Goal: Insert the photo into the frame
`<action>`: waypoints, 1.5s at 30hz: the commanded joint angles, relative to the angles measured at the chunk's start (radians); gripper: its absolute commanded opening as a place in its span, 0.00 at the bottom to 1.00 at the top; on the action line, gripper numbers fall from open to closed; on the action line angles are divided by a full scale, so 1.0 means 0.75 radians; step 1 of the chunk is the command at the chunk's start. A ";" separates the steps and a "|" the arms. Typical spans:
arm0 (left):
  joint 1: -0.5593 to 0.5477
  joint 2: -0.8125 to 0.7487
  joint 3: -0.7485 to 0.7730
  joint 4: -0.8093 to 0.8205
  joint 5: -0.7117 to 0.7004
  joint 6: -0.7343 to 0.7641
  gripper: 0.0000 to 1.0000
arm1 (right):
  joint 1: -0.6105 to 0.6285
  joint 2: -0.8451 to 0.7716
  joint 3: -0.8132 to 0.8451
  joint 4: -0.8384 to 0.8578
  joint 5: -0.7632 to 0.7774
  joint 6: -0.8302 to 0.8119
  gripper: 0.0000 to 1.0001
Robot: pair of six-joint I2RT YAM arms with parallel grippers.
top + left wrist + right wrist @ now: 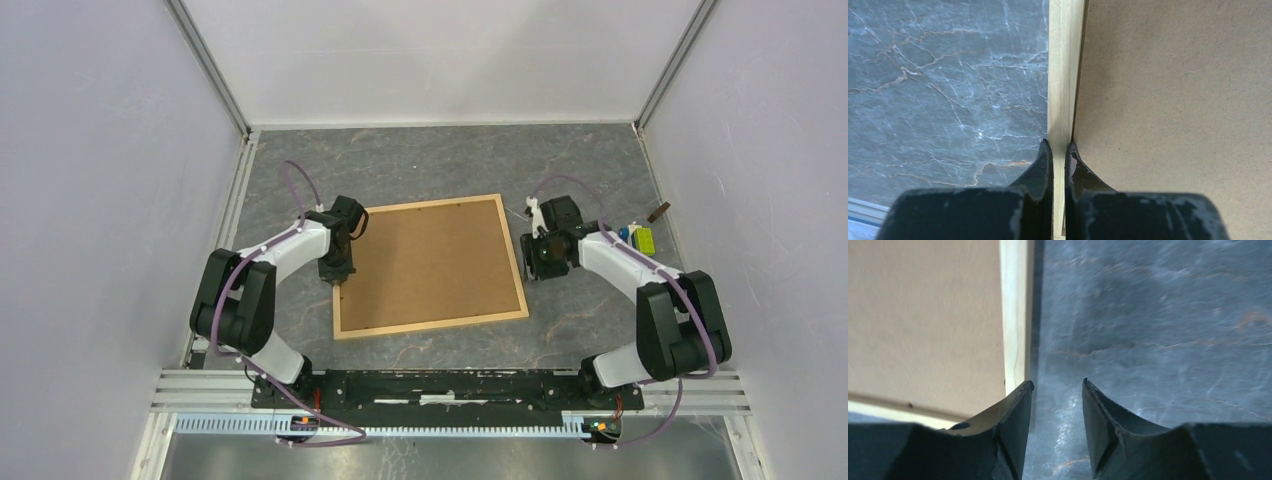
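Nearest, two arms are reaching out from 6 o'clock over a grey marbled desk (pixel 440 160). The left pincer (pixel 1059 155) is clenching the thin wooden rail of the frame (pixel 424 324) on the frame's 9 o'clock side, with one finger outside the rail and one inside. The right pincer (pixel 1058 386) is hanging released just beside the frame's 3 o'clock rail, grasping nothing.

The frame is lying flat, back up, at the desk's centre, with a brown backing board (pixel 430 262) filling it. The photo is not showing anywhere. It may be lying hidden under the board, but that cannot be told, so how much is remaining is unclear.

Farther off, at 2 o'clock, a small yellow-green object (pixel 643 239) is sitting on the desk.
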 commanded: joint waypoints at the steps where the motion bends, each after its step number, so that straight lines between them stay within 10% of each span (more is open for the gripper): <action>1: 0.037 0.021 0.041 0.036 -0.105 0.112 0.02 | 0.063 -0.073 -0.024 -0.060 0.064 -0.031 0.44; 45: 0.036 -0.009 0.006 0.050 -0.029 0.116 0.02 | 0.183 0.109 -0.031 0.012 0.119 0.066 0.29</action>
